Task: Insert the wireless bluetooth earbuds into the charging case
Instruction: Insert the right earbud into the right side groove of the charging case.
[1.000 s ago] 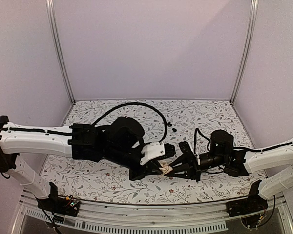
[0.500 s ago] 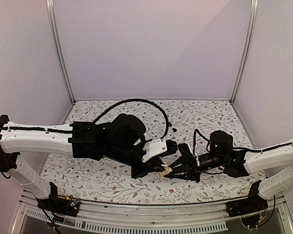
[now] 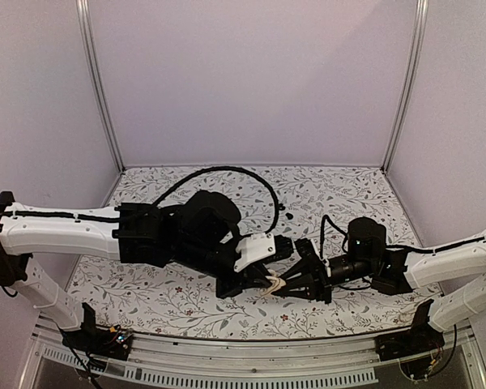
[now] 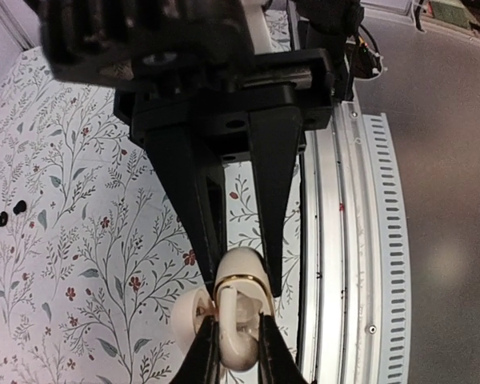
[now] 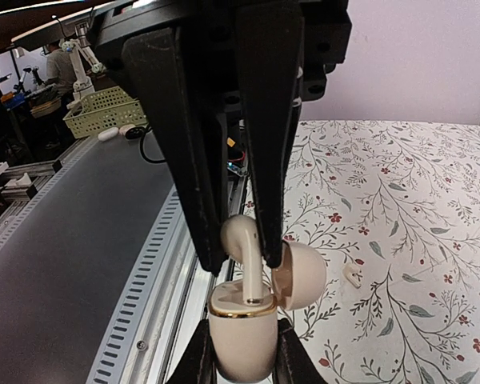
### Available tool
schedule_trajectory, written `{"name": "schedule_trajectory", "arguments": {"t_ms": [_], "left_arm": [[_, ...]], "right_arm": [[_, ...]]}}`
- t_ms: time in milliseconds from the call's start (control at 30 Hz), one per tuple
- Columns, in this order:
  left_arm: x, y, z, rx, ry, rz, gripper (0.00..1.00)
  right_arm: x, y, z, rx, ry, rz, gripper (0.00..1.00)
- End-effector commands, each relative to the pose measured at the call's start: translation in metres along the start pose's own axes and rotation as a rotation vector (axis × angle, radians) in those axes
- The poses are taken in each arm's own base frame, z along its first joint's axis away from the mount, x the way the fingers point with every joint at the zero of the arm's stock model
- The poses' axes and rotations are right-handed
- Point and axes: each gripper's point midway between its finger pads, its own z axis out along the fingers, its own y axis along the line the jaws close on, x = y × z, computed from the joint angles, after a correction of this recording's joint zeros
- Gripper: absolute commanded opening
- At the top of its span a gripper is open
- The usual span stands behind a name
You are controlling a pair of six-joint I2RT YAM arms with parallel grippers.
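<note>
on the left we see the left gripper (image 5: 240, 264): long, tapered matte black plastic fingers, pinched nearly shut on the cream glossy stemmed earbud (image 5: 242, 236). it grips the rounded head from both sides, and the stem hangs straight down btw the fingertips. the stem's lower end sits at the thin gold metal rim (image 5: 242, 306) of the cream smooth rounded charging case (image 5: 240, 352), right at its opening. we can't tell how deep it goes in. the head is above the rim, not seated. the case stands upright w/ its domed lid (image 5: 302, 276) hinged open & tipped to one side.

further right, the right gripper (image 5: 242, 334) is closed partway on the case body, one finger per side, touching it below the rim. the 2 grippers meet tip to tip near the table's front edge, over the white cloth w/ printed leaves & small red flowers (image 5: 400, 208).

a small cream bit (image 5: 352, 275) lies on the cloth near the case, too small to id. two tiny black rounded bits (image 3: 281, 207) lie close together on the cloth behind the grippers, well apart from the case. a ribbed aluminium rail (image 5: 144, 304) runs along the front edge.
</note>
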Motion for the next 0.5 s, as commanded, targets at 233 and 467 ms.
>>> {"name": "schedule_trajectory", "arguments": {"t_ms": [233,467], "left_arm": [[0.0076,-0.0026,0.0000,-0.001,0.028,0.018,0.03],[0.0105,-0.0013,0.0041,-0.007,0.053,0.019,0.03]], "right_arm": [[-0.0218,0.0026,0.0025,-0.015,-0.049,-0.049,0.00],[-0.0226,0.0019,0.0027,-0.012,-0.049,-0.054,0.00]]}}
